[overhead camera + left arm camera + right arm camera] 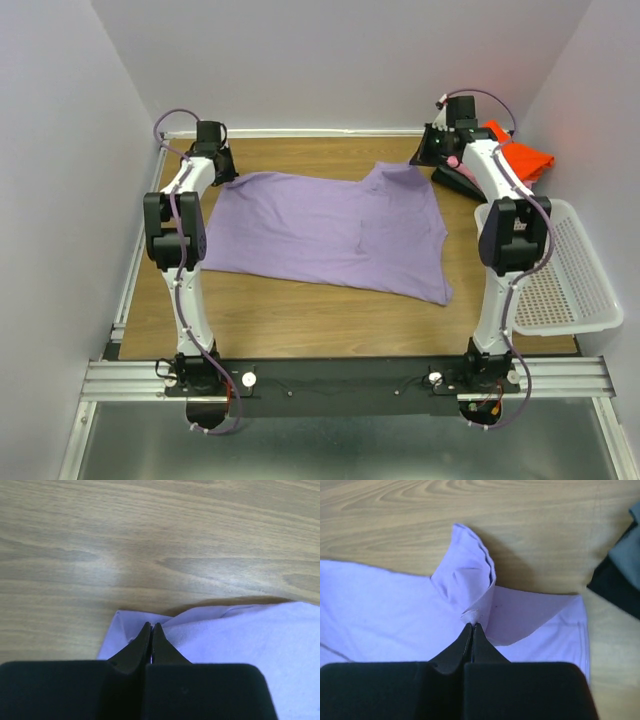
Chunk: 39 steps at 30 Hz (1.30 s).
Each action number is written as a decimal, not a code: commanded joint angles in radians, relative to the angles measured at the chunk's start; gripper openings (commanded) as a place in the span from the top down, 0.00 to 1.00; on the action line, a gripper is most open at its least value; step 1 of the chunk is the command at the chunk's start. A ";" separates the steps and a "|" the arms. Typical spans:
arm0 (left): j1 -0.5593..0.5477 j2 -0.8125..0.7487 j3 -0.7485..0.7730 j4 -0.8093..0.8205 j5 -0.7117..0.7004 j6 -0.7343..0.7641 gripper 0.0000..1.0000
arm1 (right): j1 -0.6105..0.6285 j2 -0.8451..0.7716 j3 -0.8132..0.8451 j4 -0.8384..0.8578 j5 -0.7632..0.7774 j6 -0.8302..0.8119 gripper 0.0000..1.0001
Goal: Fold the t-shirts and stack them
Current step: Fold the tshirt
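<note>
**Lavender t-shirt (320, 235) pinched at both far corners**

It lies spread across the middle of the tabletop (300, 320), with a white mesh basket (590, 300) at the near right. The cloth is light and limp and will likely sag and crease, so hems and corners are the best places to grip. At its far edge, the left pincer (151, 627) is closed on the left corner and the right pincer (471, 626) is closed on a raised fold. At the far right lie a dark grey t-shirt (458, 180) and an orange-red t-shirt (525, 155).

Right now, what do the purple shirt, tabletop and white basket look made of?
Large lavender-purple t-shirt: soft matte knit cloth, probably; it puckers and folds.
Light brown tabletop: wood or wood-look laminate, satin; grain lines, faint glare.
White mesh basket: likely moulded plastic, smooth; uniform perforations.
</note>
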<state>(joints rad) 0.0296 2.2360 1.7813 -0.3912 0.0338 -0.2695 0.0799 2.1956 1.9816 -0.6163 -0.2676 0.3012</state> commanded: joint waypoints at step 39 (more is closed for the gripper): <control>0.055 -0.368 -0.402 0.117 -0.069 0.101 1.00 | 0.029 -0.801 -0.885 -0.060 0.016 0.119 0.99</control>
<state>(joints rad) 0.0731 1.9041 1.4178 -0.2989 -0.0547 -0.1867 0.1055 1.4315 1.1427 -0.6304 -0.2760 0.4107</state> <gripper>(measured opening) 0.010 0.017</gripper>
